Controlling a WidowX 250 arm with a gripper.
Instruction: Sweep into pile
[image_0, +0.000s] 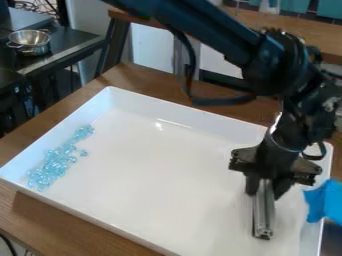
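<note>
Smooth, glossy white tray (167, 175), glassy blue beads (57, 162), shiny metal bar (262, 210), wood-grained table (67, 225).

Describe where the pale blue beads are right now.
In the camera view, the beads lie along the left wall of the white tray, across from the gripper and the metal bar it holds.

The white rectangular tray (167, 170) sits on the brown wooden table (41, 214). Small translucent light-blue beads (55, 164) lie inside along its left wall; the long silver metal bar (263, 210) is at its right.
</note>
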